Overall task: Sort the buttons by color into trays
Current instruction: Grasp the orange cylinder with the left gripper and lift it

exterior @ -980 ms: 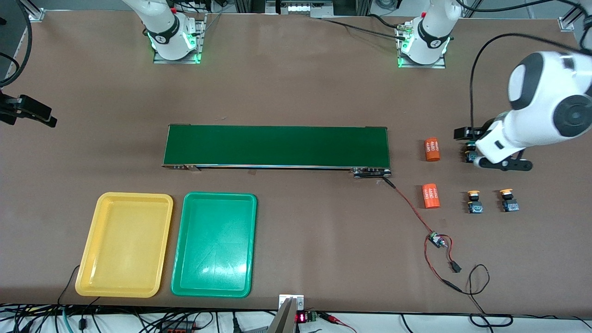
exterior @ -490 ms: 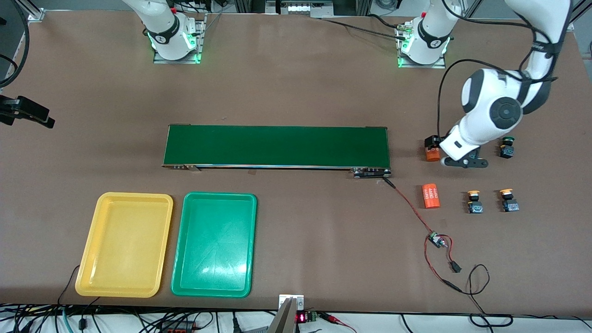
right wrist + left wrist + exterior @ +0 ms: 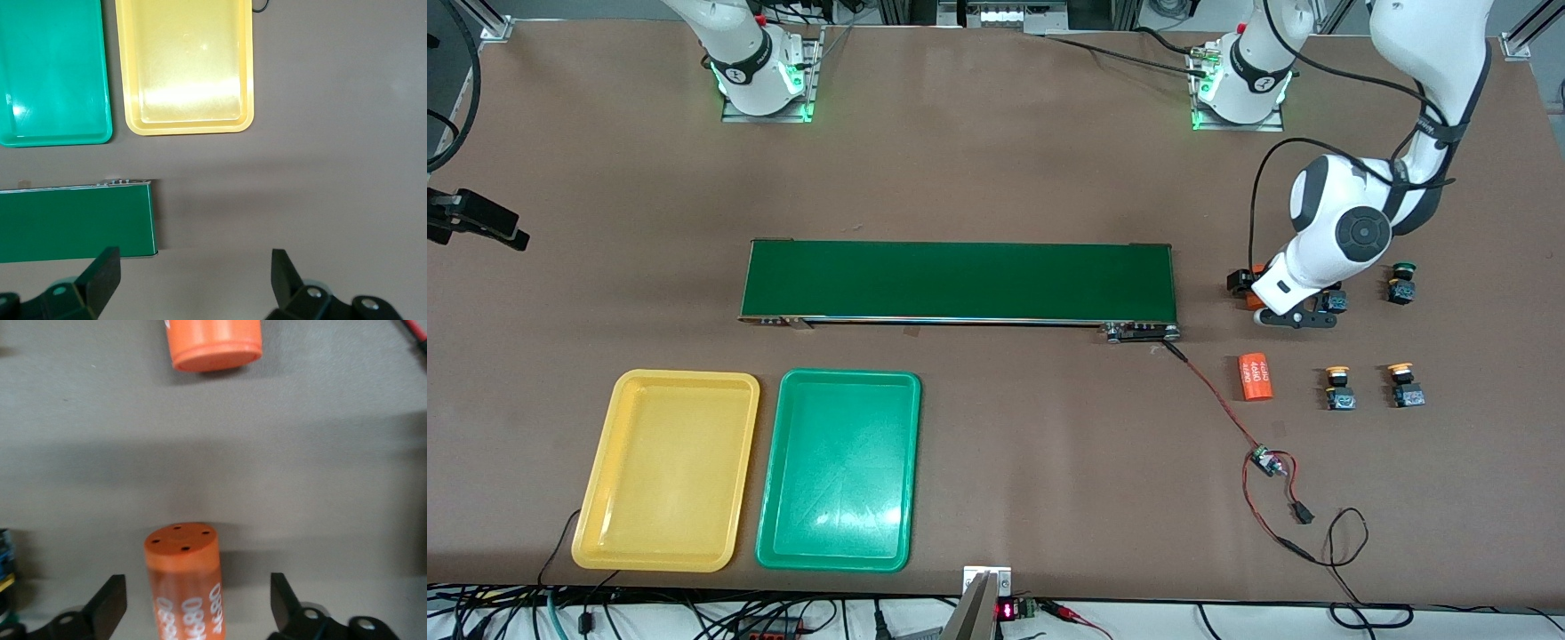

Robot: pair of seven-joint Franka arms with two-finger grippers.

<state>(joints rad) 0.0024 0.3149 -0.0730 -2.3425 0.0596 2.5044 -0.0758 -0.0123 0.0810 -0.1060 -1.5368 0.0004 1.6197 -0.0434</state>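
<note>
Left claw (image 3: 193,607) wide, fingers astride orange cylinder with white print (image 3: 185,580), no contact. Right claw (image 3: 193,277) wide, waiting high over brown surface (image 3: 996,178). Black-bodied push-button switches (image 3: 1338,388) near left arm's end; yellow tray (image 3: 667,471) and green tray (image 3: 839,469) side by side toward right arm's end.

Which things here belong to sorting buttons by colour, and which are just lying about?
Job:
yellow-capped buttons
green-capped buttons
orange cylinders
yellow tray
green tray
conveyor belt

Lying about:
wired circuit board
</note>
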